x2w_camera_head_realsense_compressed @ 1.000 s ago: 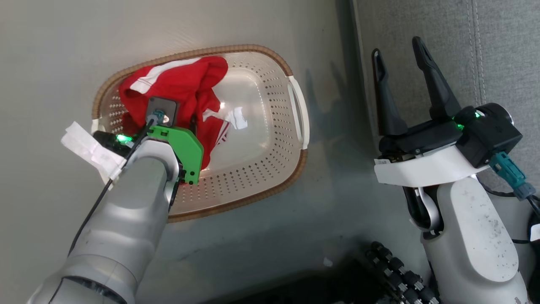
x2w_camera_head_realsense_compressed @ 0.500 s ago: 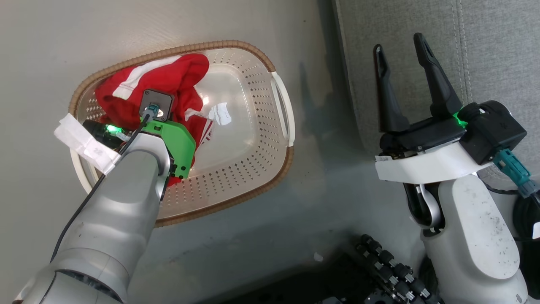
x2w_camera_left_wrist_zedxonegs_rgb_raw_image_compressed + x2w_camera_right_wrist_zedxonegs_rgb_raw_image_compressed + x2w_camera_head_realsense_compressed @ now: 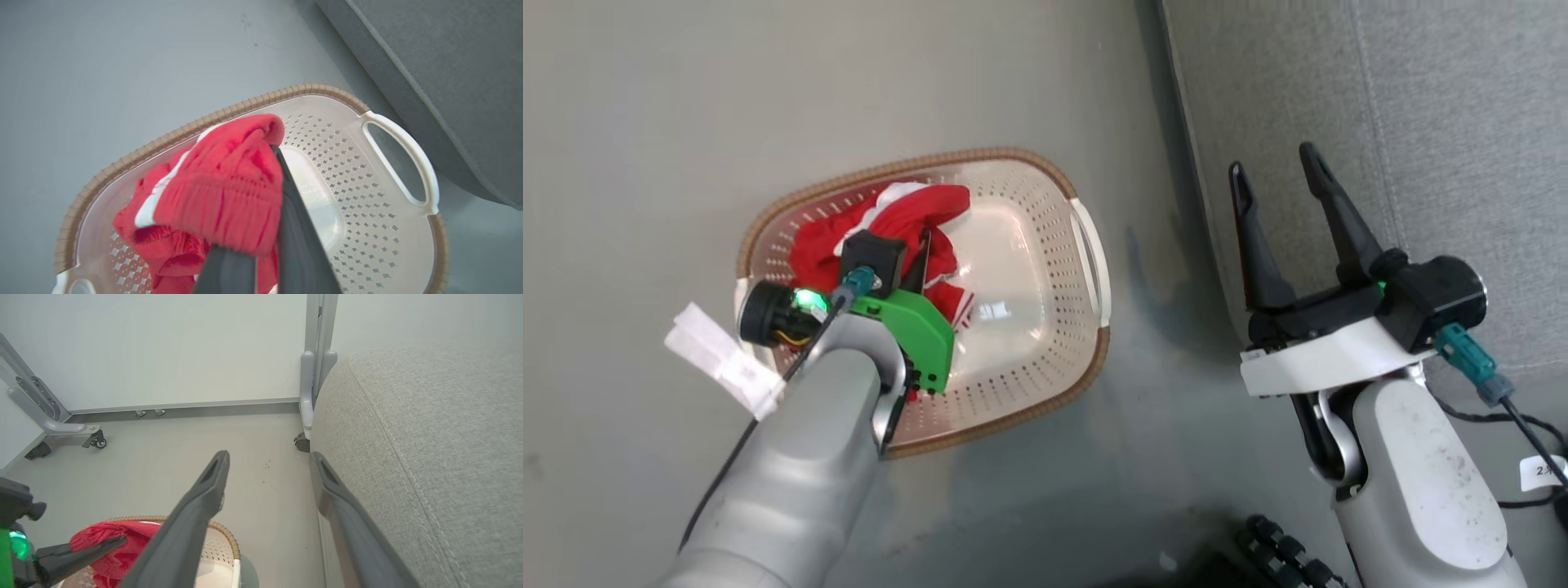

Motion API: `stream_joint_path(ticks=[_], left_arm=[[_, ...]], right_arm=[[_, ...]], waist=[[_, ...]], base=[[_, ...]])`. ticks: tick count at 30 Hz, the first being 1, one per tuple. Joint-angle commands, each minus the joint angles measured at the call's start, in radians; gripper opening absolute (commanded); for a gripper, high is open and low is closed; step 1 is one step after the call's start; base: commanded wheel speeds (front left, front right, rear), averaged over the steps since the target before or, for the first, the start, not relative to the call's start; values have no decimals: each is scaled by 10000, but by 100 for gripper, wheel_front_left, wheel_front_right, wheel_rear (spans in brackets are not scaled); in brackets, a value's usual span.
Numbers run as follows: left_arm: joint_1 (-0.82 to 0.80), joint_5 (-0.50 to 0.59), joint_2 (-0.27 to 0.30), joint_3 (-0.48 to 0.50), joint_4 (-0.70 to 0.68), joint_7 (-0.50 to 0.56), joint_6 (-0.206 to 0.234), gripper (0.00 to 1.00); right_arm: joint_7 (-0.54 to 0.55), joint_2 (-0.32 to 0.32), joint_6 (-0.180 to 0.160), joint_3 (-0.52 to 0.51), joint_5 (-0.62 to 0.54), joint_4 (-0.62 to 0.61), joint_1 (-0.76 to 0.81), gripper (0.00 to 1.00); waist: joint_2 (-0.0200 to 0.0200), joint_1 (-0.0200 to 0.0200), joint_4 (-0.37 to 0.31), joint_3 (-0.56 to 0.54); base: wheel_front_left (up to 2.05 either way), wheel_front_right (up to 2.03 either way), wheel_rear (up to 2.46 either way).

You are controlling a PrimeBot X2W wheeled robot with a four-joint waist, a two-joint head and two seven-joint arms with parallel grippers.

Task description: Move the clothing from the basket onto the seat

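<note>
Pale grey smooth floor (image 3: 645, 122) carries the cream-white perforated plastic laundry basket with its brown woven-look rim (image 3: 1045, 212). The large grey fabric-upholstered sofa seat (image 3: 1421, 122) stands just beside it on the robot's right. Red soft sports clothing with white stripes (image 3: 907, 216) lies bunched in the basket's left half, and none of it is on the seat. Left jaws are closed on a thick fold of that clothing, whose elastic-banded part drapes against one dark finger (image 3: 298, 237). Right jaws stand wide apart and empty, near the seat's edge. The grip seems to hold only a bunched fold, so the fabric may slide out during a lift. Hanging ends could catch the rim and drag or tip the light basket. If a second garment is tangled in, it might drop onto the floor between basket and seat.
</note>
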Motion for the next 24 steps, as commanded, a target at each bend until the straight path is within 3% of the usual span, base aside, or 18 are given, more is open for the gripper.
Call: stream_joint_path(ticks=[1,14,24], left_arm=[[499,105,127,144,-402,-19,108,0],[3233,909,472,1308,-4563,-18,296,0],[4291,1376,491,2025,-7237,-21,120,0]], right_arm=[[-31,-28,1,-6,-78,94,235,100],[245,-35,1,-244,-192,408,1423,100],[784,-47,1,-486,-225,40,2362,100]], waist=[[0,0,449,-1178],[0,0,1054,-3645],[0,0,1378,-5116]], base=[[0,0,0],[0,0,0],[0,0,0]])
